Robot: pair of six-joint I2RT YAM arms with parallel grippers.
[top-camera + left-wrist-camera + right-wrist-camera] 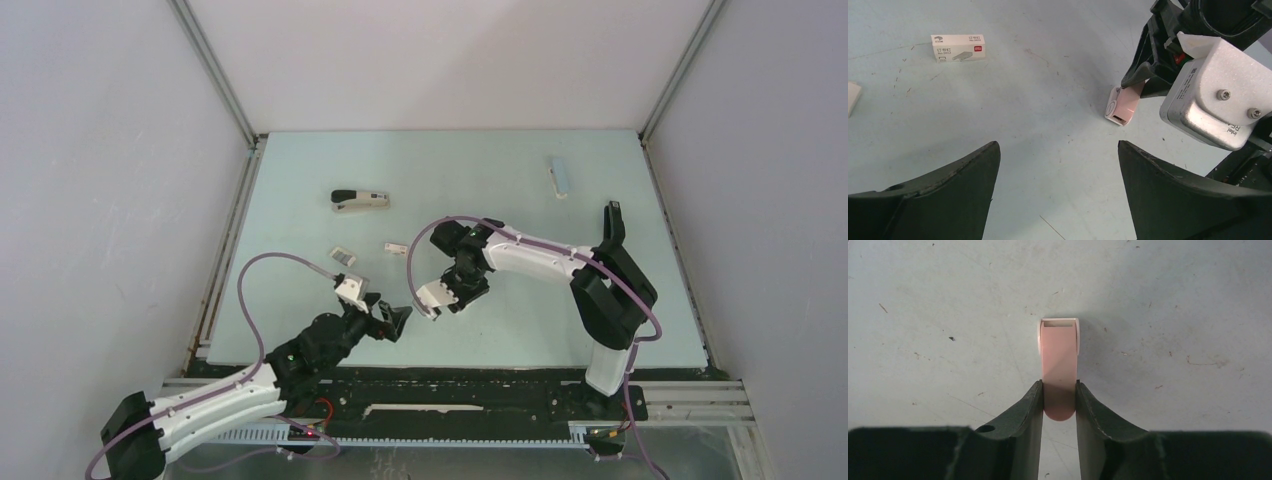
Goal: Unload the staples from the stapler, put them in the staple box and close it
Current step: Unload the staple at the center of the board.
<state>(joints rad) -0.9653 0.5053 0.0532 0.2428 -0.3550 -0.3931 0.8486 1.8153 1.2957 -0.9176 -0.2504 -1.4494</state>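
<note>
The stapler (360, 200), pale beige with a black end, lies alone at the back left of the mat, far from both grippers. No loose staples show in any view. My right gripper (1059, 385) is shut on the rounded end of a small pink and white object (1060, 347) that rests on the mat; its far end has a slot. From the left wrist that pink object (1123, 104) shows under the right gripper's fingers (1140, 75). My left gripper (1058, 145) hangs open over bare mat just left of it, holding nothing.
Two small white staple boxes (343, 258) (395, 248) lie between the stapler and the grippers; one box (958, 48) shows in the left wrist view. A grey-blue bar (560, 177) lies at the back right. Grey walls enclose the mat.
</note>
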